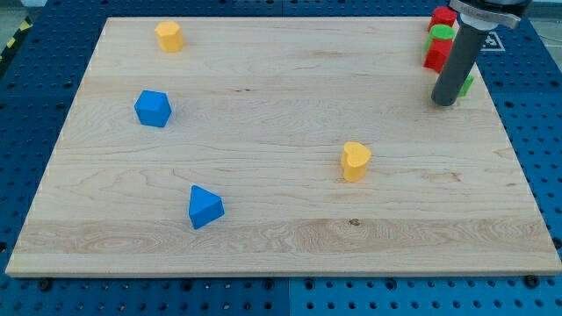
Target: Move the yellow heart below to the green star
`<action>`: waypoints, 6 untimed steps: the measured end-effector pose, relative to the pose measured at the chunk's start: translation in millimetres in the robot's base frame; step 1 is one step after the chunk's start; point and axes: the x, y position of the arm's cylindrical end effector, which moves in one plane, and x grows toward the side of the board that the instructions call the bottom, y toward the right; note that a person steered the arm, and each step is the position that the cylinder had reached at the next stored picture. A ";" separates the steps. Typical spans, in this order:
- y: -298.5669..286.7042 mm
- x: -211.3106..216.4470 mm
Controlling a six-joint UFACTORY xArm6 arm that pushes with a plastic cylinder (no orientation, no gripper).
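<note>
Now, largest to smallest:

Board [281,254]: a pale wooden table top, filling most of the view, lying on a blue perforated bench [26,96].

Rod: a straight dark cylinder coming down from the view's top right; my tip [444,103] rests on the board near the far right corner. It has no jaws, so nothing is open, clenched or grasped; the tip presses on no block that I can make out, though it stands just beside the far right cluster.

Far right cluster: a red block [443,17] farthest away, a green block [442,34] just nearer than it, another red block [435,56] nearer again, and a green sliver [467,84] peeking out to the right of the rod. The rod hides part of these, so their shapes cannot be told for sure, nor which of them is the green star.

Blue cube-like block [153,108]: on the left side of the board, toward the far half.

Blue triangular block [205,207]: left of centre, on the near half, well apart from the other blue one.

Yellow heart [356,161]: right of centre, about mid-depth on the board, alone with bare wood all round. It lies to the left of my tip and nearer to the view's bottom, well apart from it, not touching.

Yellow block [169,36]: near the far left corner, its shape roughly hexagonal, well apart from everything else.
</note>
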 end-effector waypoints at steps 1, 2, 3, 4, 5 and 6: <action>0.0 -1.8; 0.0 -11.8; 0.0 -9.5; -8.5 6.5; -24.1 22.5; -48.3 22.5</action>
